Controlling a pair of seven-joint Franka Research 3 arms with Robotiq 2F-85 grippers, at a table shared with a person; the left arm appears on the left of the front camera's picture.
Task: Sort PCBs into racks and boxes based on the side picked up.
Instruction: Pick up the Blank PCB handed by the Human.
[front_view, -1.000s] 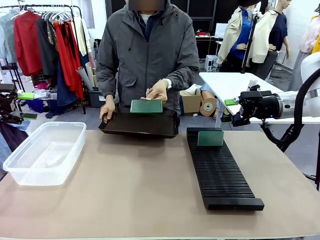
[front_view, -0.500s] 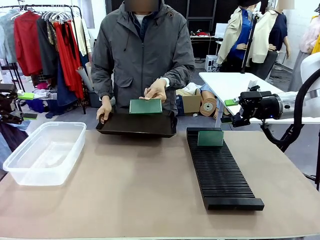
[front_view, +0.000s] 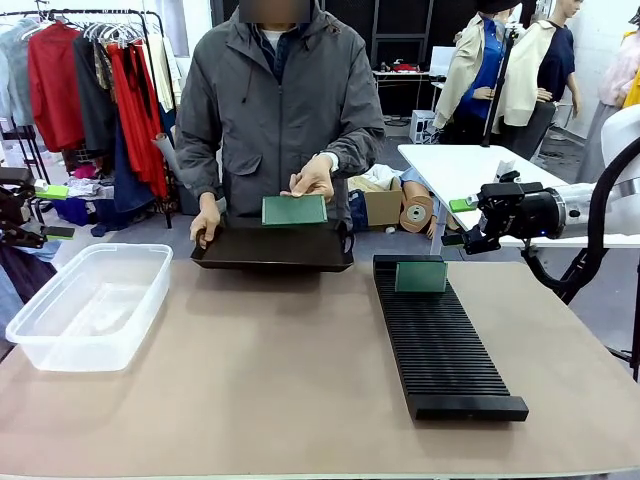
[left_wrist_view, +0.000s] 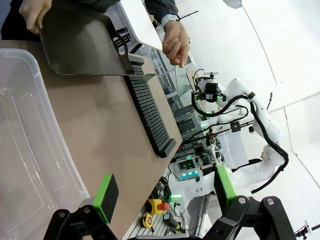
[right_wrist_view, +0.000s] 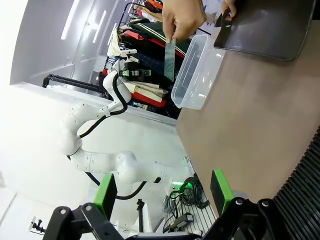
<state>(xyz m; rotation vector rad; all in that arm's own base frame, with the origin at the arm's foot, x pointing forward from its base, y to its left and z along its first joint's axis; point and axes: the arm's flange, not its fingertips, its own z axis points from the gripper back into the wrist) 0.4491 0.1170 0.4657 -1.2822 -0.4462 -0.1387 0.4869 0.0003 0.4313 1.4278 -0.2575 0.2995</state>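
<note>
Green PCB (front_view: 294, 209) held upright by person's hand (front_view: 313, 180) over black tray (front_view: 275, 252), other hand (front_view: 207, 221) on tray rim. At the sides, left gripper (front_view: 52, 211) and right gripper (front_view: 457, 222) hover horizontal, jaws spread, empty.

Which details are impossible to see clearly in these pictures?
- Far face of the held PCB: front view, turned toward the person; right wrist view shows it edge-on.
- Markings on the racked PCB in the rack: front view, too small.
- Full outline of the tub: left wrist view, cut off by the left and bottom edges.
</note>
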